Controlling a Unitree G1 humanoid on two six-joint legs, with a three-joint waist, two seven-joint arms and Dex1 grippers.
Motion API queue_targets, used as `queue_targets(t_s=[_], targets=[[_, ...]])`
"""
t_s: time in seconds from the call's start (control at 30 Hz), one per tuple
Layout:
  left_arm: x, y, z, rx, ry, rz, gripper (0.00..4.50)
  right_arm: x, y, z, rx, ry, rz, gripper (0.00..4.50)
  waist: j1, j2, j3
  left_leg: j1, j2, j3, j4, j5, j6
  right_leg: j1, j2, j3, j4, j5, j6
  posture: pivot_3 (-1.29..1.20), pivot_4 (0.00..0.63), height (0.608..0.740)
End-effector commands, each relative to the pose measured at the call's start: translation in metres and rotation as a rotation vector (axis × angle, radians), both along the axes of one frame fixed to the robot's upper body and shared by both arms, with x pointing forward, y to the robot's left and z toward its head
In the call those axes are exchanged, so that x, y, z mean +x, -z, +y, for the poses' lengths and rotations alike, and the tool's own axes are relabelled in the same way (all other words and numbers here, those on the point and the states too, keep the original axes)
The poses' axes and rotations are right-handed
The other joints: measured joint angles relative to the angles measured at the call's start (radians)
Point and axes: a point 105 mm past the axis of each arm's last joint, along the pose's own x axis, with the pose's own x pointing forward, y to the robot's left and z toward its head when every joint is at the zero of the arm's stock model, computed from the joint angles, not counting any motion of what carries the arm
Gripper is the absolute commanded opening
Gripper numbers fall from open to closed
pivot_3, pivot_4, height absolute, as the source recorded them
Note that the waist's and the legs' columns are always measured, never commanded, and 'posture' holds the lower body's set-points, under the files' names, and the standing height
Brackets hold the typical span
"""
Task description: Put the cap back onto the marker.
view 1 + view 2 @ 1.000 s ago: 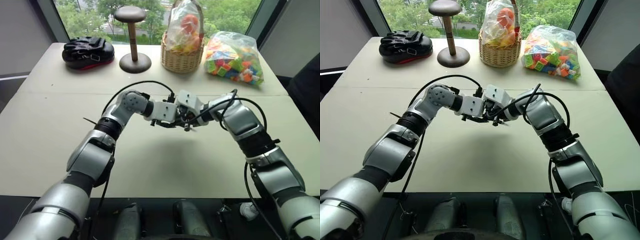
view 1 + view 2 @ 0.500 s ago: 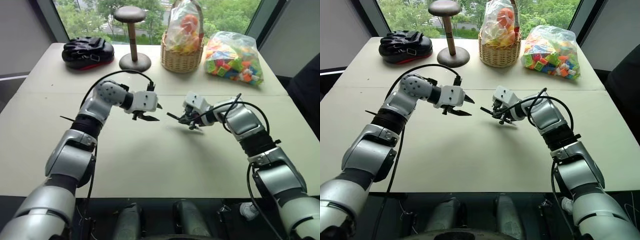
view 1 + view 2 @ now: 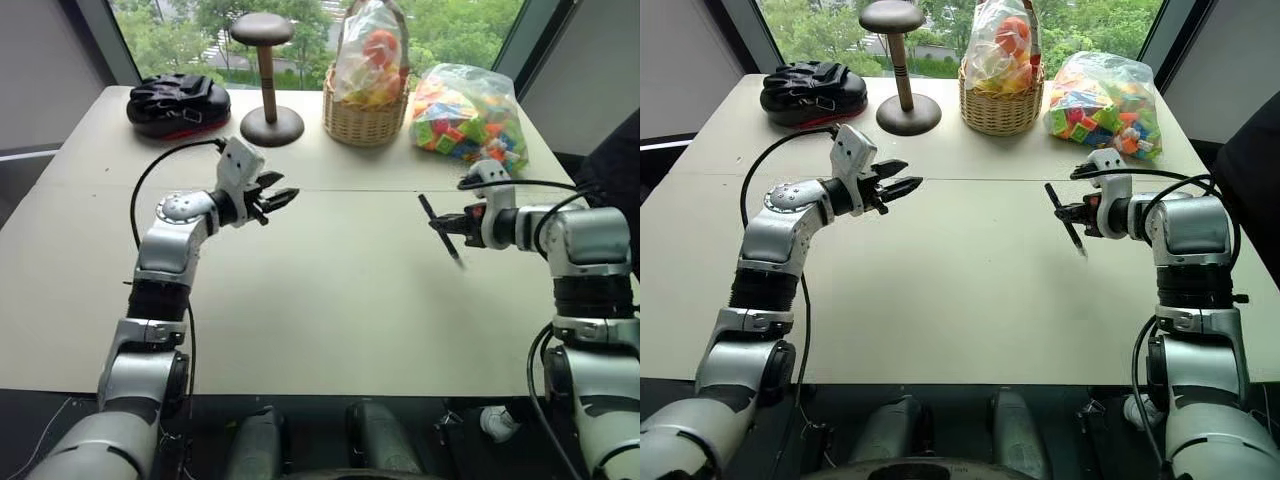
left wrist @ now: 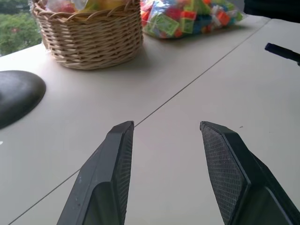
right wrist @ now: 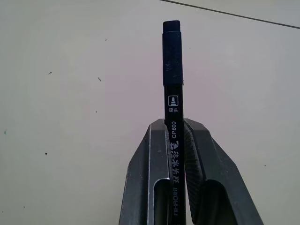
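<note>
The marker (image 5: 173, 105), a thin black stick with white print, stands clamped between the pads of my right gripper (image 5: 174, 123), which is shut on it. The cap (image 5: 172, 51), a slightly wider blunt black piece, sits on the marker's end beyond the fingertips. From the head, the marker (image 3: 432, 214) hangs tilted above the right side of the table in the right gripper (image 3: 447, 225). My left gripper (image 3: 280, 197) hovers over the left side, open with nothing between its fingers (image 4: 119, 145). The marker's end (image 4: 281, 50) shows far off in the left wrist view.
Along the table's far edge stand a black padded object (image 3: 178, 103), a wooden stand (image 3: 268, 110), a wicker basket (image 3: 365, 120) and a bag of coloured bricks (image 3: 470, 100). A seam crosses the beige table (image 3: 330, 300) between the two grippers.
The grippers, which met at the table's middle, have drawn apart. The left one swung left and rolled, open and empty. The right one moved right with the marker in it.
</note>
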Motion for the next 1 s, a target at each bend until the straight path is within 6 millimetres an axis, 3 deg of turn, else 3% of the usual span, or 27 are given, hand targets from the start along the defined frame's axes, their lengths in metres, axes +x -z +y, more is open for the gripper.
queue_targets(t_s=[0.03,0.17,0.3,0.43,0.6,0.7,0.83,1.0], targets=[[-0.003,-0.001,0.010,-0.056,-0.119,0.026,2.33,-0.005,-0.005,-0.022,-0.001,0.095,-0.027,0.00,-0.001,0.000,0.000,0.000,0.000,0.000,0.000,0.000,0.000,0.000,0.000,0.000,0.000,0.000,0.000,0.00,0.150,0.740],[-0.009,0.023,0.013,-0.050,-0.225,0.102,2.33,-0.010,0.024,-0.045,-0.033,0.210,0.006,0.00,-0.002,0.000,0.000,0.001,0.000,0.000,-0.001,0.000,-0.001,0.000,0.000,0.001,0.000,0.000,0.000,0.00,0.150,0.740],[-0.014,0.040,0.013,-0.025,-0.272,0.150,2.33,-0.010,0.032,-0.047,-0.026,0.240,0.010,0.00,-0.002,0.000,0.000,0.003,-0.001,0.001,-0.001,0.001,-0.002,0.000,0.000,0.002,-0.001,0.000,0.000,0.00,0.150,0.740],[-0.019,0.051,0.013,0.002,-0.275,0.158,2.38,-0.009,0.038,-0.049,-0.039,0.256,0.008,1.77,-0.001,0.000,0.000,0.003,-0.001,0.001,-0.001,0.002,-0.003,0.001,0.000,0.002,0.000,0.000,0.000,0.00,0.150,0.740],[-0.018,0.054,0.020,-0.015,-0.295,0.151,2.38,-0.007,0.034,-0.053,-0.087,0.255,-0.031,4.43,0.000,0.000,0.000,0.003,-0.001,0.001,0.000,0.002,-0.003,0.001,0.000,0.002,-0.001,0.000,0.000,0.00,0.150,0.740],[-0.019,0.050,0.025,-0.027,-0.297,0.111,2.38,-0.002,0.019,-0.059,-0.204,0.227,-0.181,4.47,0.001,0.000,0.000,0.003,-0.001,0.001,-0.001,0.002,-0.003,0.001,0.000,0.002,-0.001,0.000,0.000,0.00,0.150,0.740],[-0.024,0.041,0.033,-0.062,-0.276,0.029,2.38,-0.003,-0.014,-0.050,-0.256,0.188,-0.497,4.47,-0.003,0.000,0.000,0.003,-0.001,0.001,-0.001,0.002,-0.003,0.001,0.000,0.002,-0.002,0.000,0.000,0.00,0.150,0.740],[-0.038,0.036,0.047,-0.069,-0.267,-0.062,2.38,-0.025,-0.018,-0.054,-0.178,0.335,-0.702,4.47,-0.002,-0.001,-0.001,0.004,0.000,0.000,-0.001,0.002,-0.004,0.001,0.001,0.002,-0.001,0.000,0.000,0.00,0.150,0.740]])
